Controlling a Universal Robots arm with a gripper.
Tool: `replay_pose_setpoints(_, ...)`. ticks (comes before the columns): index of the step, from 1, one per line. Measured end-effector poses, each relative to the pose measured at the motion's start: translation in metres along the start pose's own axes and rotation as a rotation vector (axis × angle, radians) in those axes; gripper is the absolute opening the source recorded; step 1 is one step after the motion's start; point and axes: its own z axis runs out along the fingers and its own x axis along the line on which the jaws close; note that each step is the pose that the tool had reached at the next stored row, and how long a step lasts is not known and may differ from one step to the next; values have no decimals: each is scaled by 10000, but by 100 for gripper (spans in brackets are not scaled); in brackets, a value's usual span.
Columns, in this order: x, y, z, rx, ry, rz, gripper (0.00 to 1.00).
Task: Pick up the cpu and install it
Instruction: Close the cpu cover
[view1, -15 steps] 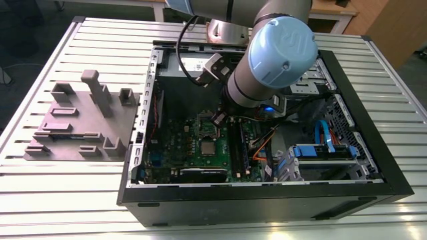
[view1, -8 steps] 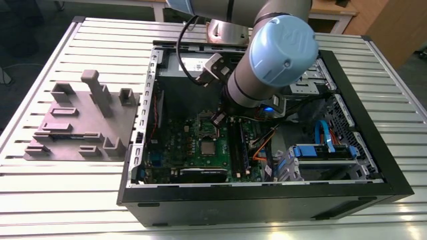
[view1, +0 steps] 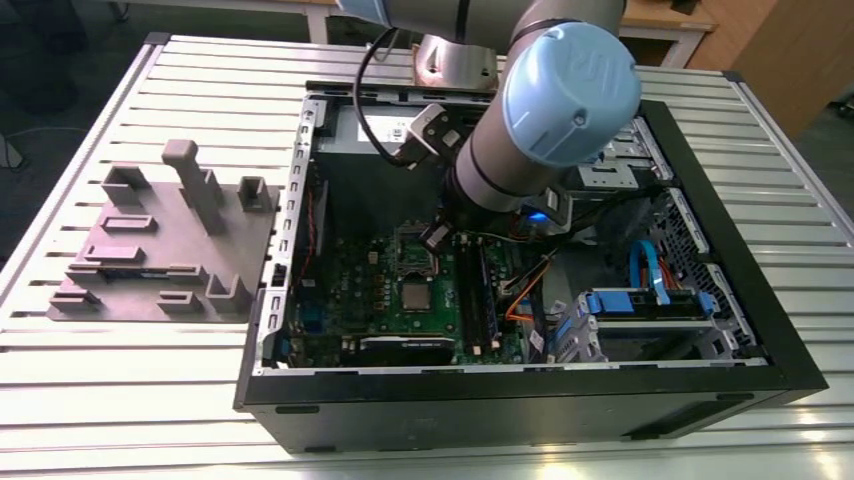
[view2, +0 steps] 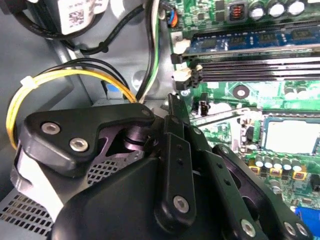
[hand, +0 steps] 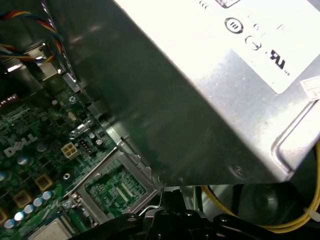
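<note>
One arm (view1: 561, 110) inside the open computer case (view1: 534, 400) | gripper (view1: 437, 238) low over the motherboard (view1: 354, 280), by the socket frame (view1: 414, 262), likely tending it; closed, holding nothing | cpu (view1: 418, 297) lies flat in the socket just beside the gripper | grey moulded plate (view1: 147, 260) well apart | slatted metal table (view1: 134, 380), wooden desk (view1: 787, 50) beyond

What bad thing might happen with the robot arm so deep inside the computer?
1. The yellow wires loop right beside the gripper, so they might snag.
2. The big grey box is very close too; a bump seems possible.
3. Tiny parts on the green board could get knocked.
</note>
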Motion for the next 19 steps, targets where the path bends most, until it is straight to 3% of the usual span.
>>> replay_pose_setpoints(3, 0, 0, -2, 147, 244, 55, 11)
replay_pose_setpoints(5, -1, 3, -8, 155, 322, 82, 11)
replay_pose_setpoints(7, -3, 7, -15, 134, 344, 94, 11)
replay_pose_setpoints(19, -30, 53, -146, 125, 348, 96, 11)
